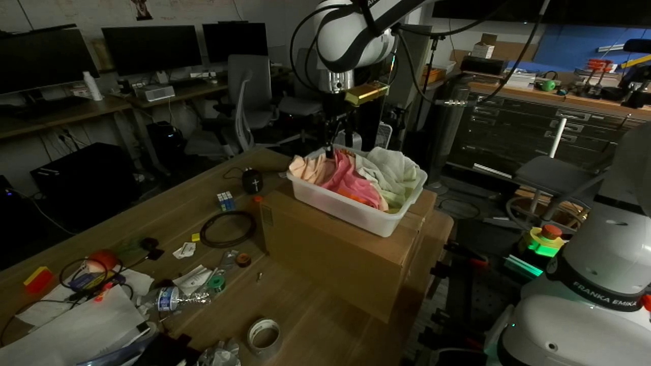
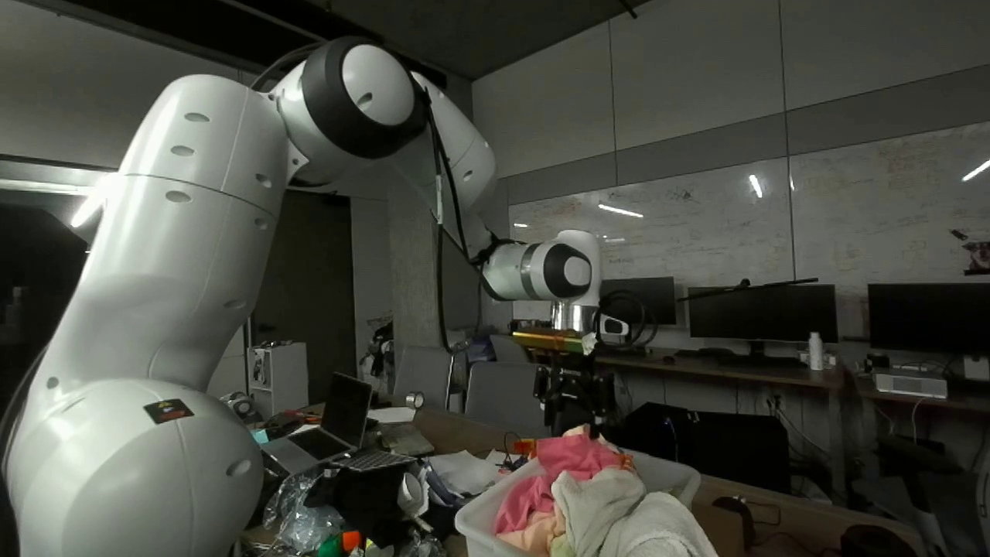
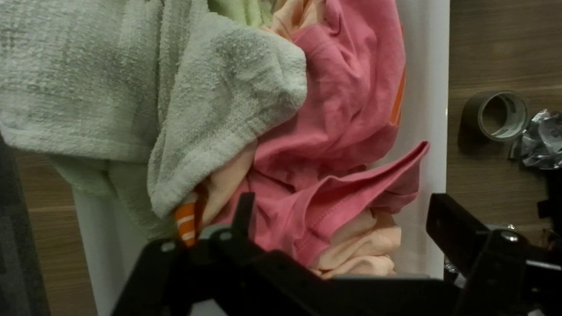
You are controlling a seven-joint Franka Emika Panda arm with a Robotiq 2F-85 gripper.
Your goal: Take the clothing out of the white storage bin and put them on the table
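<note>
Grasping seems the step: the pincer (image 3: 341, 207) hangs spread over the white storage bin (image 1: 341, 206). Next, probably dip and pinch the pink garment (image 3: 340, 118) inside

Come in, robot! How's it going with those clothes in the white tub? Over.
Pincer open, nothing gripped. Clothing piled in the white storage bin. Bottle and tape roll on the table might crowd the set-down spot.

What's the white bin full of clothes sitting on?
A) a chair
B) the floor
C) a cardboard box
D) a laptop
C: in an exterior view, the white bin rests on top of the brown cardboard box.
</note>
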